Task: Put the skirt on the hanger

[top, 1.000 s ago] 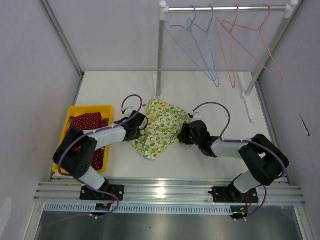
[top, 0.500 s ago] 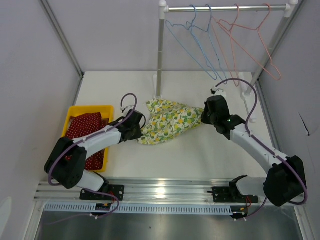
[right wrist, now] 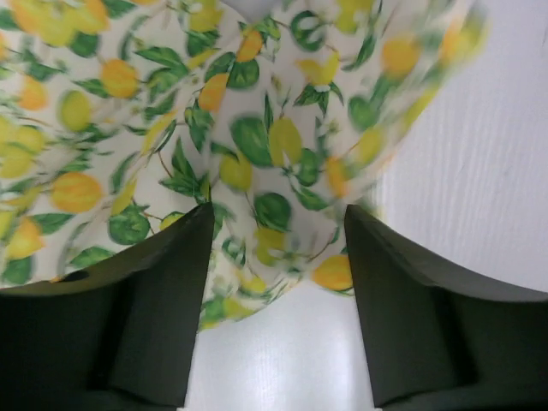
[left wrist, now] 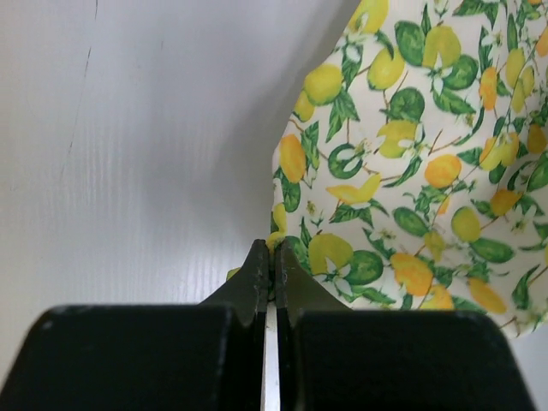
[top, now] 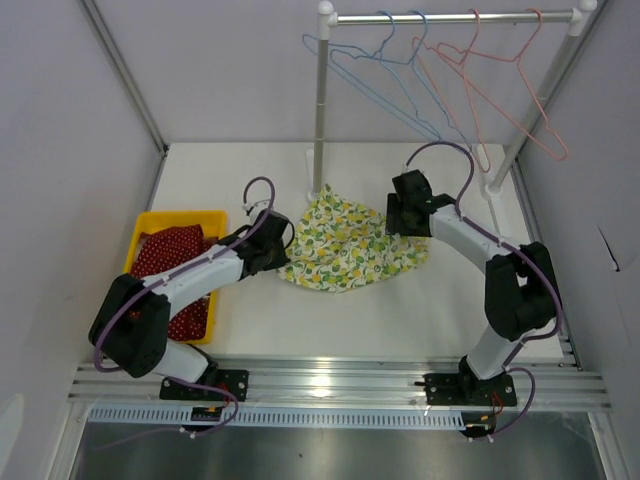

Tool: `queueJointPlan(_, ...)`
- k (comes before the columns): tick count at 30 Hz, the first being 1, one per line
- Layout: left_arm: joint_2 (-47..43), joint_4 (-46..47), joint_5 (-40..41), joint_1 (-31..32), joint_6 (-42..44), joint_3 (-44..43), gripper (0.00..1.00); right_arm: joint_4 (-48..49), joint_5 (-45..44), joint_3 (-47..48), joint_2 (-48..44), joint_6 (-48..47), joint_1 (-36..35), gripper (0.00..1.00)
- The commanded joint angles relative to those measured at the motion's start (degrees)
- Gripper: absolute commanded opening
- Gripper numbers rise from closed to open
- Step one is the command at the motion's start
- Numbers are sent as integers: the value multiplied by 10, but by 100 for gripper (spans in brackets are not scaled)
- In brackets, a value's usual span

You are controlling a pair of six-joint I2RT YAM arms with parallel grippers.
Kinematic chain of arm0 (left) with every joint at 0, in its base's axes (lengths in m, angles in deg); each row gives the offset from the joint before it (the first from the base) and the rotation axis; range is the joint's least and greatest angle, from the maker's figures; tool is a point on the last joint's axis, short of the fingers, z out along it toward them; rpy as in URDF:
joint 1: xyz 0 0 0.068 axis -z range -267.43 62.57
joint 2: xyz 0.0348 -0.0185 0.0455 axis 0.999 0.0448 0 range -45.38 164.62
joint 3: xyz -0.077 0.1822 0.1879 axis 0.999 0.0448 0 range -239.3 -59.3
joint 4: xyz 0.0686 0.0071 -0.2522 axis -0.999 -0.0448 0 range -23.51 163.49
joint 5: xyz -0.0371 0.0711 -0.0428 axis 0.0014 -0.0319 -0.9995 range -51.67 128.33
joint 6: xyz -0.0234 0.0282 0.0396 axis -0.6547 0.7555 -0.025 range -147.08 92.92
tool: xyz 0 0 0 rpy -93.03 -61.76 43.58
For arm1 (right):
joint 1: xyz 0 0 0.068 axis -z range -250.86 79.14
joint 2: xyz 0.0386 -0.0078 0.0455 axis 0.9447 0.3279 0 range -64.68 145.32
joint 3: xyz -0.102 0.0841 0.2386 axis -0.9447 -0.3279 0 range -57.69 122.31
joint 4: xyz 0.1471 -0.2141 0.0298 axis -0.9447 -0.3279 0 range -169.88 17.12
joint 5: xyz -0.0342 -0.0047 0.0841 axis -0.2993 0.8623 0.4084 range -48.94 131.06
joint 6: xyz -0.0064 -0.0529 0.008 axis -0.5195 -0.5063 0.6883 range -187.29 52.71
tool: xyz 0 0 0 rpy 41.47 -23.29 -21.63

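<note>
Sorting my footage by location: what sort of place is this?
Probably a robot test cell for garment handling: clothes rail with wire hangers, yellow bin holding red fabric, lemon-print skirt on the table.

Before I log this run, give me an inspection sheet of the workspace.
Surface: white table, no spills seen.
Job's things: lemon-print skirt lying crumpled on the table; blue hangers and pink hangers on the rail.
Clutter: yellow bin at left holding a red garment.
Grippers: left gripper shut on the skirt's left edge; right gripper open, jaws astride its right edge.
Cables: a purple cable loops above each wrist.
Surroundings: plain grey walls; nothing else seen.
</note>
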Motion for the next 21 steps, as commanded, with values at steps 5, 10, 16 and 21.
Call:
queueJointPlan(5, 59, -3, 33, 0, -9, -76, 0, -6, -50, -51, -104, 62, -29, 84)
queueJointPlan(10, 65, -7, 33, -7, -7, -108, 0, -10, -88, -165, -211, 153, -92, 65)
queueJointPlan(16, 54, -15, 19, -9, 5, -142, 0, 23, -63, -287, -292, 196, -156, 55)
queueJointPlan(21, 16, -12, -10, -8, 17, -170, 0, 100, -51, -340, -298, 217, -245, 54)
